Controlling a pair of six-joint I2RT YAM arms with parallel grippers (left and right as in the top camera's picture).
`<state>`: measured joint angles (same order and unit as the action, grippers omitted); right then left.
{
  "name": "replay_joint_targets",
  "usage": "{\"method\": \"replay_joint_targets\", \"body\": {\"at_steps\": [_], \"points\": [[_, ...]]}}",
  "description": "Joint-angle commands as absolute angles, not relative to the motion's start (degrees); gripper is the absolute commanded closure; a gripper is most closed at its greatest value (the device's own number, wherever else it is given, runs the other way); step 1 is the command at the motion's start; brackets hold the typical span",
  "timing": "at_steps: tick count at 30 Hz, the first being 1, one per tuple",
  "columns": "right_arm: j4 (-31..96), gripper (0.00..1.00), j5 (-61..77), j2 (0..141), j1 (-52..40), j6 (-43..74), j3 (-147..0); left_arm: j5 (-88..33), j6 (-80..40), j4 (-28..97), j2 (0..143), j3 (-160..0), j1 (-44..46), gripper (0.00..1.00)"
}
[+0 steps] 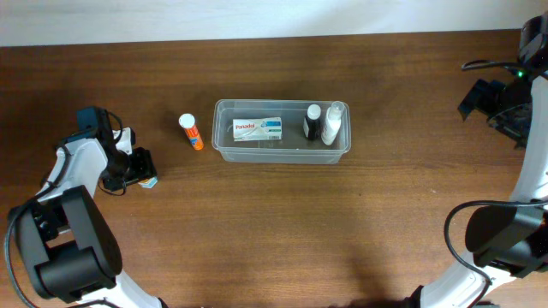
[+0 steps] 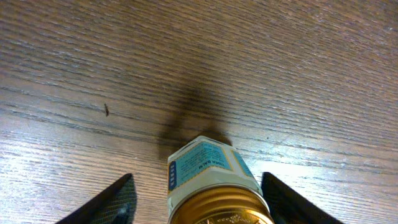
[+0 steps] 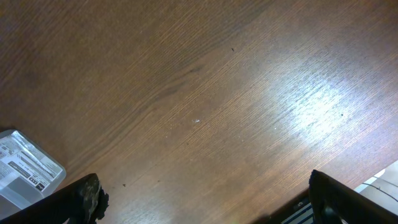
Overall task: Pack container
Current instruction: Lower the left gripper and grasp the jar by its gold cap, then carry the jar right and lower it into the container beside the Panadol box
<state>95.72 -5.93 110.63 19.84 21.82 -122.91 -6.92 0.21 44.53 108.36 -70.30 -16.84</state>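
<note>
The clear plastic container (image 1: 224, 147) stands mid-table. It holds a white Panadol box (image 1: 257, 129), a dark bottle (image 1: 312, 122) and a white bottle (image 1: 333, 125). An orange-and-white tube (image 1: 191, 132) lies on the table left of it. My left gripper (image 1: 139, 168) is at the far left, low over the table. In the left wrist view its fingers (image 2: 198, 200) are open around a small jar with a gold lid and blue label (image 2: 208, 169); the right finger is close to the jar and there is a gap on the left. My right gripper (image 1: 476, 97) is at the far right, open and empty (image 3: 202, 199).
The table is dark brown wood. A corner of the container with a printed label shows at the lower left of the right wrist view (image 3: 25, 167). The table's edge (image 3: 373, 180) shows at that view's lower right. The arm bases stand at the front left and front right.
</note>
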Motion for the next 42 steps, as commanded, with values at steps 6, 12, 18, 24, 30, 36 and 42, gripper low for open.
{"method": "replay_joint_targets", "body": {"at_steps": [6, 12, 18, 24, 30, 36, 42], "points": [[95.6, 0.02, -5.8, 110.8, 19.9, 21.4, -122.7, -7.7, 0.9, 45.6, 109.2, -71.0, -16.9, 0.5], [95.6, 0.02, -5.8, 110.8, 19.9, 21.4, -122.7, -7.7, 0.9, 45.7, 109.2, -71.0, -16.9, 0.58], [95.6, 0.02, -5.8, 110.8, 19.9, 21.4, -122.7, -7.7, 0.9, 45.7, 109.2, -71.0, -16.9, 0.63], [95.6, 0.01, -5.8, 110.8, 19.9, 21.4, -122.7, -7.7, 0.9, 45.7, 109.2, -71.0, -16.9, 0.63], [95.6, 0.02, -5.8, 110.8, 19.9, 21.4, -122.7, -7.7, 0.9, 47.1, 109.2, -72.8, -16.9, 0.63], [95.6, 0.02, -5.8, 110.8, 19.9, 21.4, -122.7, -7.7, 0.9, 54.2, 109.2, -81.2, -16.9, 0.63], [95.6, 0.02, -5.8, 110.8, 19.9, 21.4, -122.7, -8.4, 0.9, 62.4, 109.2, -94.0, -16.9, 0.63]]}}
